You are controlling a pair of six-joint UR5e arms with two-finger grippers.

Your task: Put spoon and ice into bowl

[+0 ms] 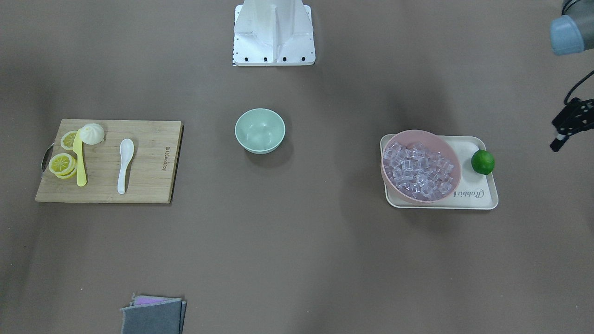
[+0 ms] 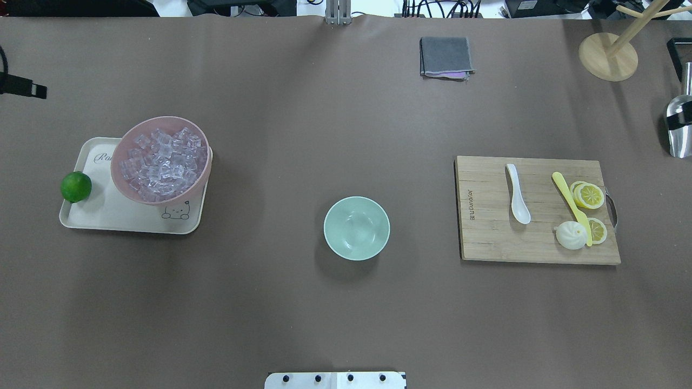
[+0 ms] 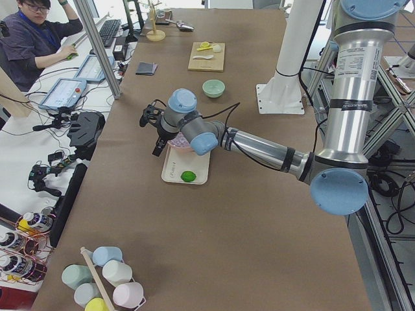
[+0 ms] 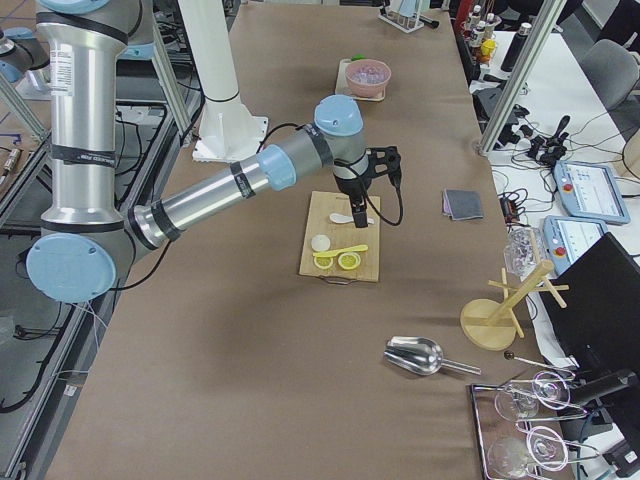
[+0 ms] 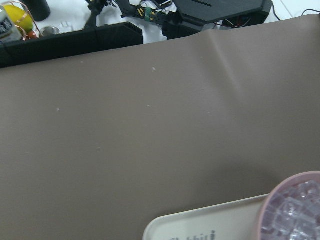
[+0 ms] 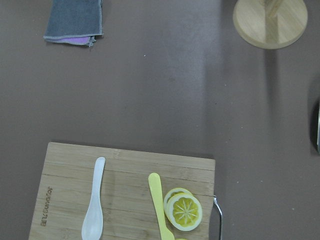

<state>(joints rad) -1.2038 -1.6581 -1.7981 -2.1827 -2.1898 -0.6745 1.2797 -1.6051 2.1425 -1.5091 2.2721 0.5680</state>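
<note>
The white spoon (image 2: 518, 201) lay on a wood board (image 2: 486, 237), well to the right of the green bowl (image 2: 357, 228). The ice (image 2: 162, 165) sat heaped in a pink bowl (image 2: 120, 181), well to the green bowl's left. The left gripper (image 1: 558, 141) hung farther left, past the ice. The right gripper (image 4: 358, 220) hung above the board. These 2 were open.

Overhead and front-facing views look steeply down from opposite sides — both share the small pale mint-green round bowl (image 2: 356, 228). End cameras look lengthwise; wrist cameras sit close above the brown table (image 2: 346, 108).
</note>
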